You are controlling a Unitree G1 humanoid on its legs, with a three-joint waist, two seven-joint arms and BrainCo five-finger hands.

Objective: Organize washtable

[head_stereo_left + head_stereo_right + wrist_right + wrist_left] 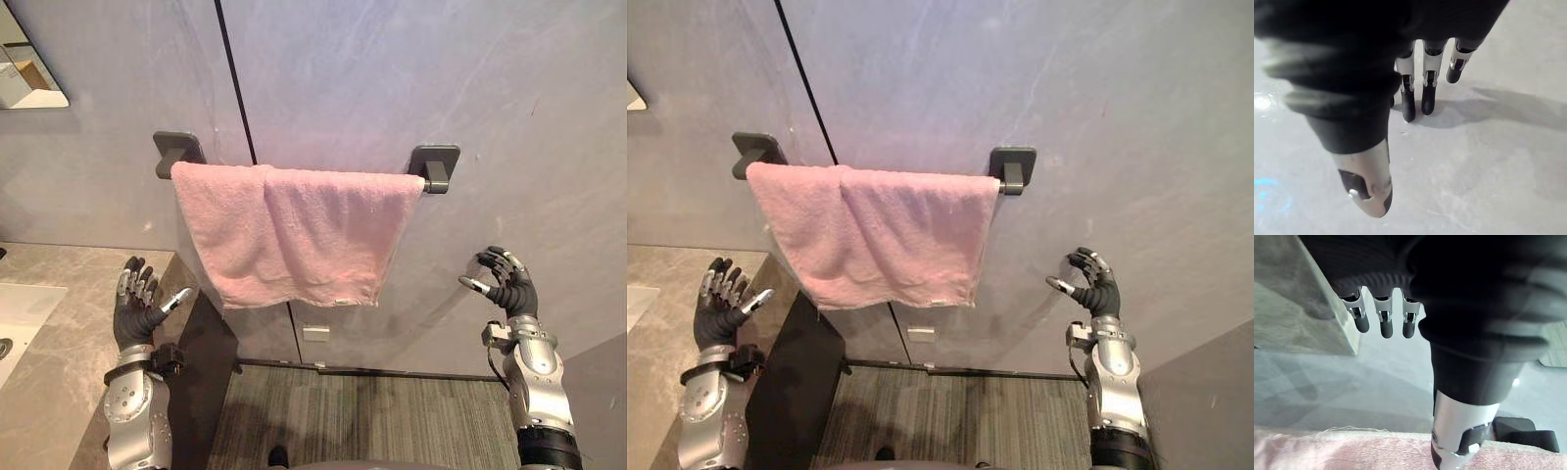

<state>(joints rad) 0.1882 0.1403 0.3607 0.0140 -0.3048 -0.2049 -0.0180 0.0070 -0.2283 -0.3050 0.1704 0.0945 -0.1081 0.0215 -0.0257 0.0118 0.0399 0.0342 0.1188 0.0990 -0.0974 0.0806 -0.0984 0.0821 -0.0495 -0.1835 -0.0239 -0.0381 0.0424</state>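
Item one, nearest: left hand (135, 311), raised over the edge of the beige veined marble countertop (59, 392), fingers relaxed and spread, thumb out, holding nothing.

Item two: right hand (509, 284), raised at much the same height on the far side, well apart from the other, fingers loosely bent, thumb apart, holding nothing.

Item three: white sink basin (24, 313), set into the countertop at its outer side.

Item four, the task's thing: pink terry towel (294, 235), draped over the dark grey wall-mounted towel rail (434, 164) between the two hands and above them, touched by neither. It hangs in two overlapping folds and its lower hem slants.

Item five, farthest: pale grey streaked wall panel (392, 78), carrying the rail.

Status, as we judge it: the towel is hung, so that step looks done. What may be left is squaring the folds and levelling the hem. The rest of the washtable lies outside what we can see.
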